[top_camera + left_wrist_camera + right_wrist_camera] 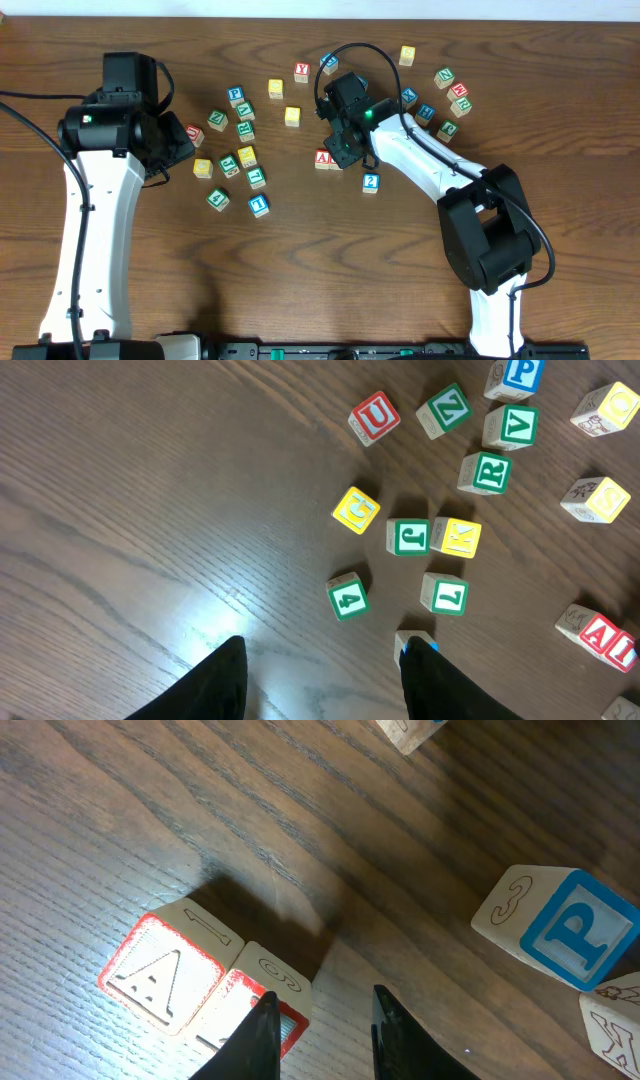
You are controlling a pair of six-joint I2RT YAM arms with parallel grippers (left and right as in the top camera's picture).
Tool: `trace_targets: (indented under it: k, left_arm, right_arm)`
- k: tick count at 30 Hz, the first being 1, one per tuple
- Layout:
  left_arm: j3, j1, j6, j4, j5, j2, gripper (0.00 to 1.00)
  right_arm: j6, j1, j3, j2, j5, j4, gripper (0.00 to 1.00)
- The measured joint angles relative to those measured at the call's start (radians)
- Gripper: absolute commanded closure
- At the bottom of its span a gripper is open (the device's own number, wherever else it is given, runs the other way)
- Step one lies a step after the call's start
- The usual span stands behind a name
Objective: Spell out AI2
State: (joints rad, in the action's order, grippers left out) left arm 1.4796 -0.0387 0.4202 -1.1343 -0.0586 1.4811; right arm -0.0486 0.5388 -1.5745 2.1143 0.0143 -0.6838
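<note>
The red "A" cube (322, 158) lies at the table's middle, and the red "I" cube (262, 982) touches its right side. In the overhead view my right gripper (343, 150) hangs over the "I" and hides most of it. In the right wrist view the right gripper (320, 1030) is open with bare wood between its fingers, the left finger over the "I" cube's right edge and the "A" (160, 970) beside it. The blue "2" cube (371, 182) sits apart, lower right of the pair. My left gripper (320, 680) is open and empty at the far left.
Several loose letter cubes lie left of centre, among them a blue "1" (259, 205) and a green "4" (347, 598). A red "Y" (301, 71) and more cubes (447, 102) sit at the back. A blue "P" cube (560, 925) lies close to the right gripper.
</note>
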Motion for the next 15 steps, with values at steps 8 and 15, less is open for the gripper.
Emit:
trace_targets:
  k: [8, 15]
  left_arm:
    - [0.0, 0.0, 0.0, 0.0, 0.0, 0.0, 0.51]
    - [0.0, 0.0, 0.0, 0.0, 0.0, 0.0, 0.51]
  right_arm:
    - [0.069, 0.0, 0.0, -0.002, 0.0, 0.018, 0.74]
    - [0.27, 0.002, 0.0, -0.009, 0.001, 0.051, 0.94]
